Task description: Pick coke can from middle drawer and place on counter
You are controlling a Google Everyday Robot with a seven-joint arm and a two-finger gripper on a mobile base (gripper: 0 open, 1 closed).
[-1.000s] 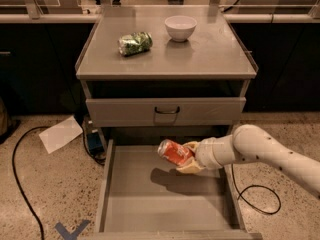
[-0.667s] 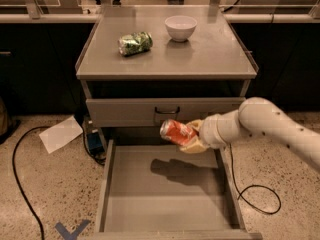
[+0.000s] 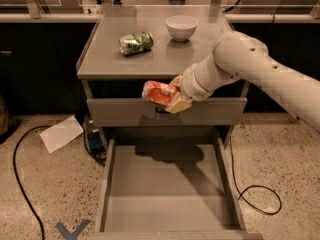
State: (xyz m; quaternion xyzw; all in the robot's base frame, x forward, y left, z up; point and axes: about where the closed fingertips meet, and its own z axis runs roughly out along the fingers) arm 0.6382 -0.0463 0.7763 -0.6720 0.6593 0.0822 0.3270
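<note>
My gripper (image 3: 170, 95) is shut on the coke can (image 3: 158, 93), a red-orange can with white lettering held on its side. It hangs in the air in front of the upper drawer front, just below the front edge of the counter (image 3: 155, 59). The middle drawer (image 3: 167, 194) is pulled open below, its grey floor bare, with the arm's shadow on it. My white arm reaches in from the right.
A green-and-white can (image 3: 136, 42) lies on its side on the counter's left part. A white bowl (image 3: 181, 27) stands at the counter's back middle. A white paper sheet (image 3: 61, 133) and black cables (image 3: 22, 184) lie on the floor to the left.
My gripper has lifted the coke can up out of the middle drawer and to the left, from just above the drawer floor to the height of the counter's front edge.
</note>
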